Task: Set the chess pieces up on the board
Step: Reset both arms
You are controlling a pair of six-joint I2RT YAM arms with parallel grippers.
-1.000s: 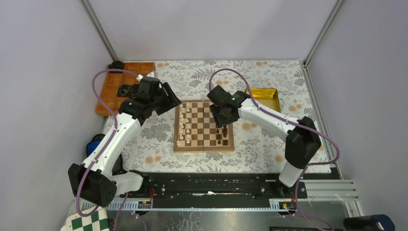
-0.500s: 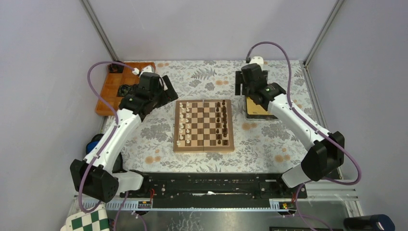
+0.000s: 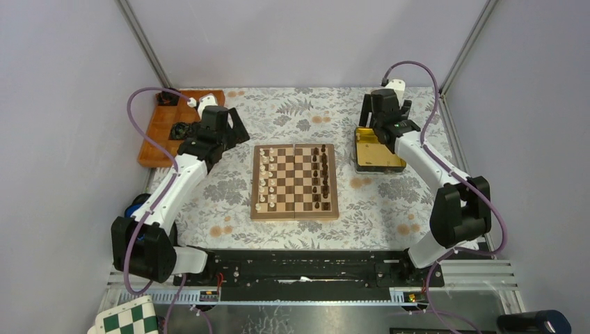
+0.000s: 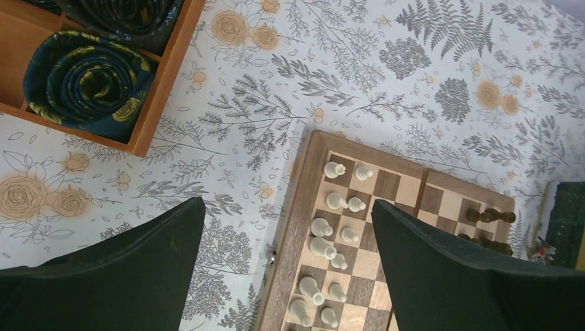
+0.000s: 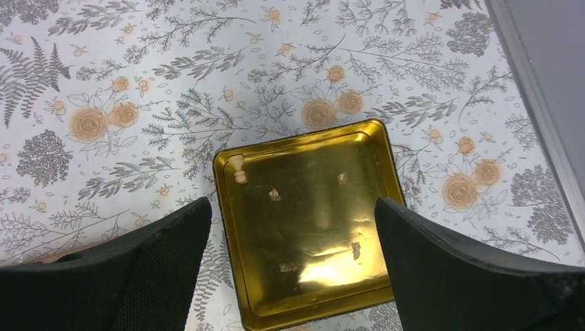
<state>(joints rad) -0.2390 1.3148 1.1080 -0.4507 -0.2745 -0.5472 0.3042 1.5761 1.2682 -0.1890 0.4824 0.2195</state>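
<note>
The board [image 3: 295,211] lies mid-table with cream chess pieces [image 3: 266,177] in its two left files and dark chess pieces [image 3: 321,175] in its two right files. In the left wrist view the board's edge [image 4: 301,207] and cream pieces [image 4: 336,201] lie below my left gripper [image 4: 286,207], which is open and empty. In the top view the left gripper [image 3: 235,132] hovers off the board's far left corner. My right gripper [image 3: 380,122] hangs open and empty over a gold tray [image 3: 372,158]. One cream piece [image 5: 238,167] lies in the tray's corner, ahead of the right gripper [image 5: 293,203].
An orange wooden tray [image 3: 158,129] with dark rolled items [image 4: 90,83] sits at the far left. A green-and-white checkered board [image 3: 125,321] lies below the arms' bases. A floral cloth [image 3: 299,104] covers the table. Metal posts and grey walls close in the sides.
My right arm has swung from above the board's right side out to the gold tray. Both grippers have opened wider. The left gripper has drawn back a little from the board.
</note>
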